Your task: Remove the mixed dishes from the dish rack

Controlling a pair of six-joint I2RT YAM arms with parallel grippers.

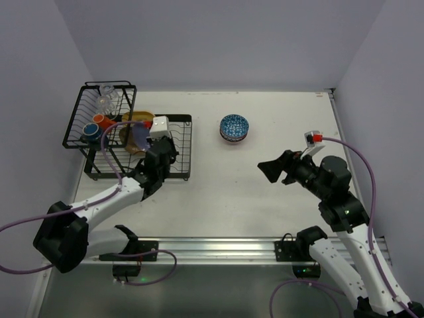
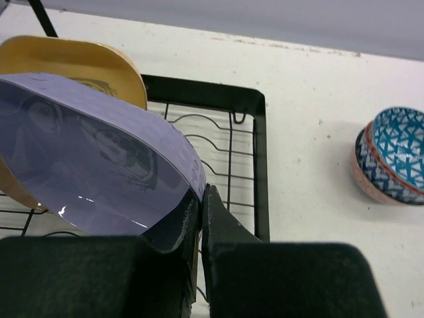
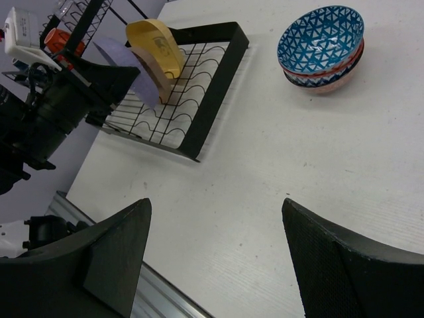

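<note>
My left gripper (image 1: 154, 147) is shut on the edge of the lavender plate (image 2: 86, 172), which hangs tilted over the flat tray of the black dish rack (image 2: 262, 165). The yellow plate (image 2: 73, 59) stands just behind it, with a tan plate (image 3: 162, 83) against it. The raised basket (image 1: 76, 126) holds an orange mug (image 1: 99, 120), a dark mug (image 1: 91, 132) and two clear glasses (image 1: 106, 99). A stack of patterned bowls (image 1: 234, 127), blue-white on top, sits on the table right of the rack. My right gripper (image 3: 215, 212) is open and empty above the table.
The white table's back wall runs close behind the rack. An aluminium rail (image 1: 218, 246) lies along the near edge between the arm bases. The right slots of the flat tray (image 3: 192, 86) hold nothing.
</note>
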